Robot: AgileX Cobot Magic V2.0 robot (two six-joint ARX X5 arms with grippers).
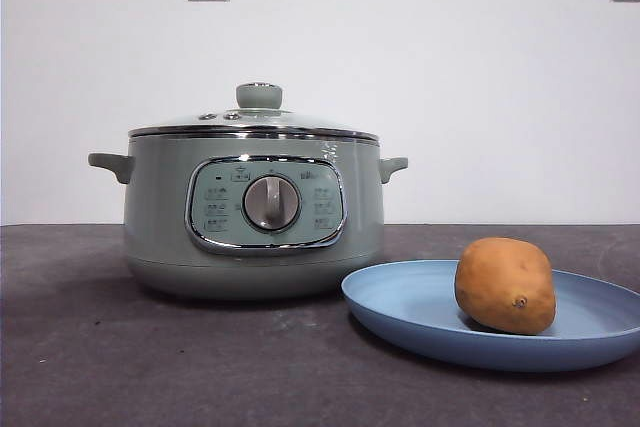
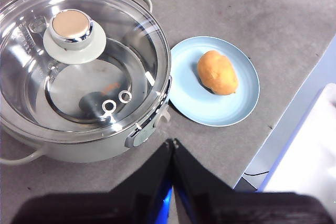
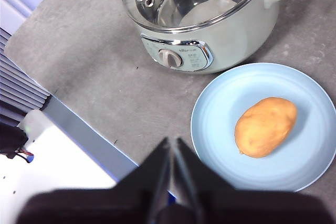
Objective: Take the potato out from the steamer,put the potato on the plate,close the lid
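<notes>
Orange-brown and smooth, the potato (image 1: pixel 505 285) lies on the light-blue plate (image 1: pixel 400 302), a little off the plate's middle, with its small dark eye spot facing the front camera. The plate rests on the dark grey surface (image 1: pixel 90 347) just beside the steamer (image 1: pixel 160 217), at the side of the control panel and dial (image 1: pixel 271 203); in the front view the plate's rim overlaps the pot's base, though the wrist views show a narrow gap between them. The glass lid (image 2: pixel 131 40) sits on the steamer, its chrome rim level all round and its pale-green knob (image 1: pixel 259 95) upright on top.

Neither arm shows in the front view. The left gripper (image 2: pixel 173 145) hangs above the surface in front of the steamer's control panel, jaws pressed together and holding nothing. The right gripper (image 3: pixel 172 145) hangs above the surface near the plate's rim, jaws likewise pressed together and empty.

By how things lie, all three steps look done. What could still go wrong is small: a descending arm could clip the plate's rim and tip it, sending the rounded potato rolling off; or a nudge to the knob could slide the lid off its seat, since it only rests there.
</notes>
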